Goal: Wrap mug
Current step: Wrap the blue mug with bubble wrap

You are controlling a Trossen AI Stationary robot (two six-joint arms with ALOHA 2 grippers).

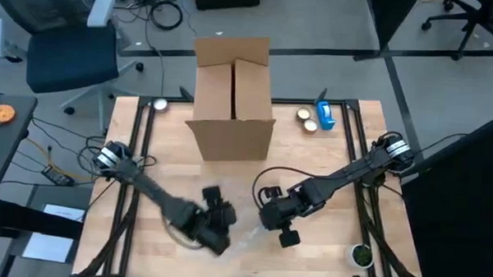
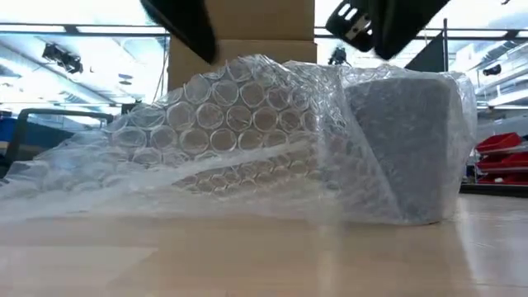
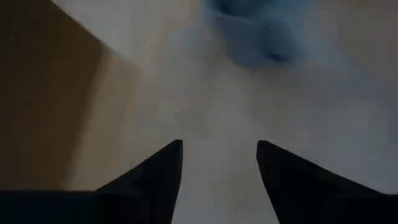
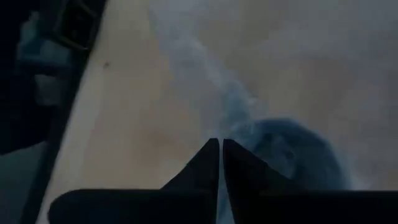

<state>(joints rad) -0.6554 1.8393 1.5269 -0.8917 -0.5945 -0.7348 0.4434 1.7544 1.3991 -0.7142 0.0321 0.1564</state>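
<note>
In the high view the left gripper (image 1: 219,228) sits at lower centre-left of the frame over the worktop (image 1: 155,176), its fingers (image 3: 155,174) spread apart with nothing between them. Just right of it lies the bubble wrap (image 2: 247,132), which in the low view drapes over the grey mug (image 2: 404,140) at the right of the frame. The right gripper (image 1: 278,222) is at lower centre, fingers (image 4: 208,165) pressed together. A box (image 1: 231,97) stands at upper centre.
</note>
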